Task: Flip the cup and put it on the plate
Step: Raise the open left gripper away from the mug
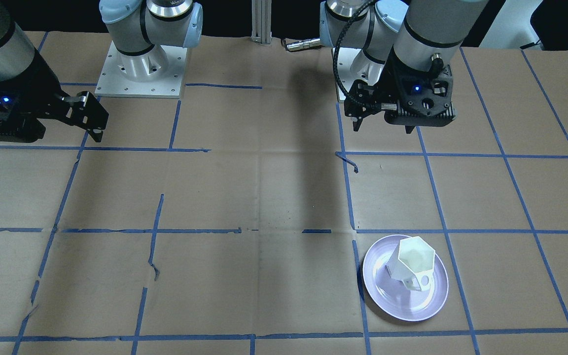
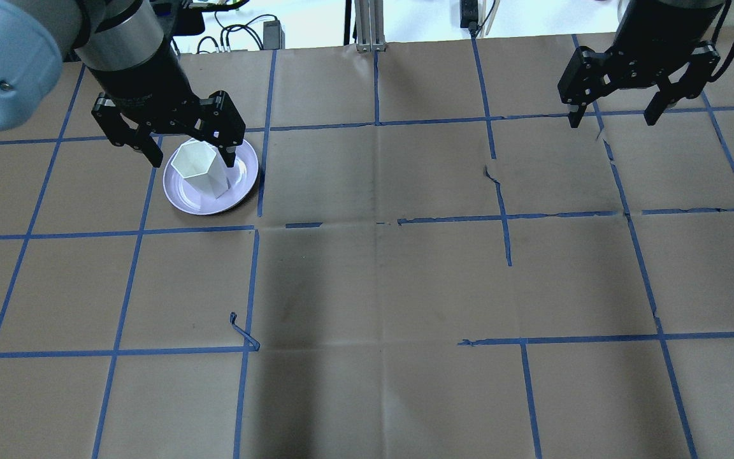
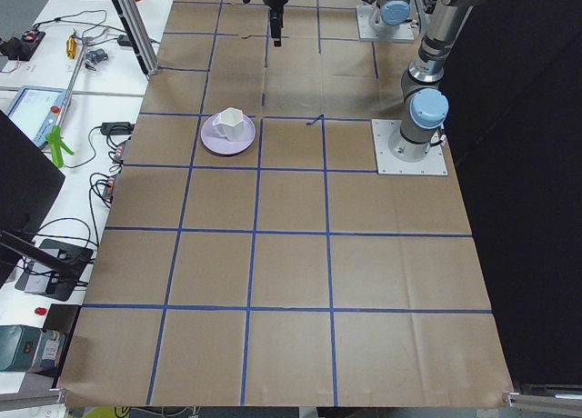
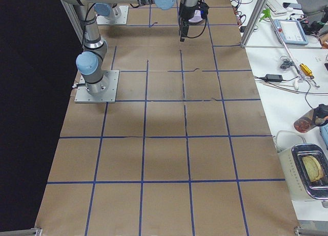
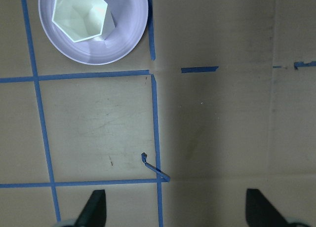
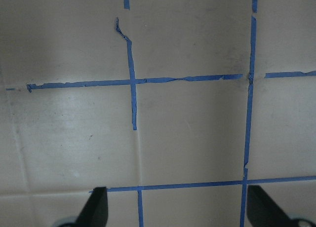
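The white faceted cup (image 1: 412,261) stands mouth up on the lavender plate (image 1: 387,291), with its handle toward the operators' side. Both also show in the overhead view, cup (image 2: 198,167) and plate (image 2: 243,182), and in the left wrist view, cup (image 5: 81,15) and plate (image 5: 126,37). My left gripper (image 1: 382,127) is open and empty, held high and back from the plate toward the robot's base; its fingers (image 5: 96,209) frame bare table. My right gripper (image 2: 611,120) is open and empty, far off on the table's other side.
A loose curl of blue tape (image 2: 243,331) sticks up from the brown paper near the left arm's side. The two arm bases (image 1: 141,64) stand at the robot's edge. Benches with cables and tools (image 3: 55,118) line the operators' side.
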### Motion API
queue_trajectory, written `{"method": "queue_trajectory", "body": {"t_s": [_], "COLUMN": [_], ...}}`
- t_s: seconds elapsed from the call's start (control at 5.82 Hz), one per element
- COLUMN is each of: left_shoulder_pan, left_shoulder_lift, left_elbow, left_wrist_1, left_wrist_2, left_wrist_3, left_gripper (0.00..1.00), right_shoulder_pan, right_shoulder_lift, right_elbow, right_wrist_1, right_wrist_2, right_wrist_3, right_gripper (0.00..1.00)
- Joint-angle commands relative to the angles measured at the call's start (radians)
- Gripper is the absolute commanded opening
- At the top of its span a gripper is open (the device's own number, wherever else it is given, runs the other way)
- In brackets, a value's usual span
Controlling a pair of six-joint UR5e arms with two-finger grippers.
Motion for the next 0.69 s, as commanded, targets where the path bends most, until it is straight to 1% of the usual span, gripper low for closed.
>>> {"method": "queue_trajectory", "body": {"t_s": [0.0,0.52], "left_shoulder_pan": [0.011,0.011], "left_shoulder_lift": [0.003,0.003], "left_elbow": [-0.011,-0.012], "left_wrist_1": [0.003,0.004], "left_wrist_2": [0.001,0.0], "left_wrist_3": [0.012,0.025], "left_gripper": [0.99,0.99], "right_shoulder_pan": [0.0,0.0], "right_shoulder_lift": [0.0,0.0], "right_elbow": [0.0,0.0], "right_wrist_1": [0.0,0.0], "right_wrist_2": [0.0,0.0], "right_wrist_3": [0.0,0.0], "right_gripper": [1.0,1.0]}}
